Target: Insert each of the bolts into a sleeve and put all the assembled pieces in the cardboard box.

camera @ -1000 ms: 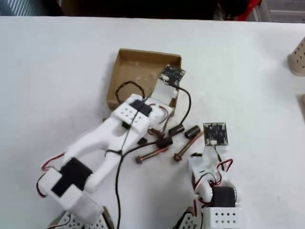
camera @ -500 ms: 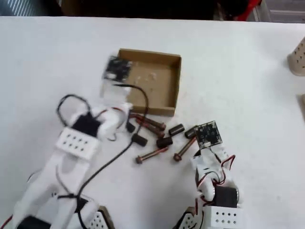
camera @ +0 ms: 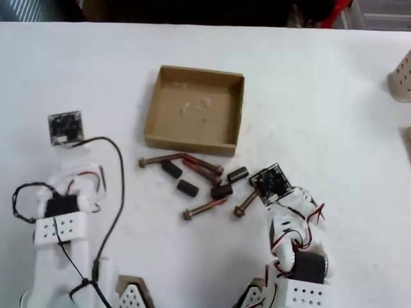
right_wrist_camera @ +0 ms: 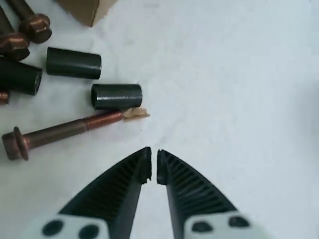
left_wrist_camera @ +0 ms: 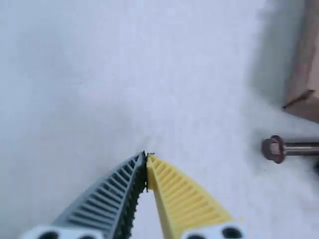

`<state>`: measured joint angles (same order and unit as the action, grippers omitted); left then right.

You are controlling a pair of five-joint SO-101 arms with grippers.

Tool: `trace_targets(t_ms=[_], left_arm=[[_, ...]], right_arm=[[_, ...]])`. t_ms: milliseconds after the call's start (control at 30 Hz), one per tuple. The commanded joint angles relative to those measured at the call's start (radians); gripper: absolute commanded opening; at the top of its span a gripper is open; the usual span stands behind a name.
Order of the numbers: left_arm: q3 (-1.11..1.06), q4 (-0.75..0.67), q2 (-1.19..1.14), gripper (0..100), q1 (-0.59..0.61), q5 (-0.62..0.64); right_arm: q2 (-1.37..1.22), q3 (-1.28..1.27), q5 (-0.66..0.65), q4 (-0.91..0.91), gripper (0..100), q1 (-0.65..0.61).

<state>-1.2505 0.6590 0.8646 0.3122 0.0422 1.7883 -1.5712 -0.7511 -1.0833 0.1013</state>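
Observation:
The cardboard box [camera: 192, 109] sits empty at the table's middle. In front of it lie several copper bolts [camera: 204, 208] and black sleeves [camera: 187, 188], all separate. My left arm [camera: 59, 218] is far out to the left of the pile. Its gripper [left_wrist_camera: 146, 159] is shut on nothing above bare table, with a bolt head [left_wrist_camera: 273, 148] and the box corner [left_wrist_camera: 304, 84] off to one side. My right arm [camera: 292, 224] stands at the right of the pile. Its gripper [right_wrist_camera: 153, 167] is shut and empty, just short of a sleeve [right_wrist_camera: 116, 96] and a bolt [right_wrist_camera: 62, 130].
A perforated tan object [camera: 401, 77] stands at the table's far right edge. White table [camera: 334, 128] spreads wide around the box and pile. A small tan scrap [right_wrist_camera: 134, 114] lies at the tip of the bolt nearest my right gripper.
My left arm has swung from over the box out to the table's left side, uncovering the box and pile. My right arm has turned slightly toward the pile.

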Motion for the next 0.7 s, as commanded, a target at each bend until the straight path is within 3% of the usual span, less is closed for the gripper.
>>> trace_targets(t_ms=[0, 133, 400, 667], left_arm=[[-0.009, -0.057, -0.064, 3, 0.087, -0.087], [0.064, -0.058, -0.219, 3, 0.091, -0.107], [0.321, -0.009, -0.602, 2, 0.093, -0.109], [0.354, 0.043, -0.619, 2, 0.093, -0.109]], right_arm=[[-0.007, 0.115, -0.020, 0.002, 3.2, 0.002], [-0.128, 0.193, -0.020, -0.042, 9.1, -0.076], [-0.631, 0.394, -0.021, 0.007, 6.0, -0.236], [-1.098, 0.621, -0.414, 0.007, 6.2, -0.314]])
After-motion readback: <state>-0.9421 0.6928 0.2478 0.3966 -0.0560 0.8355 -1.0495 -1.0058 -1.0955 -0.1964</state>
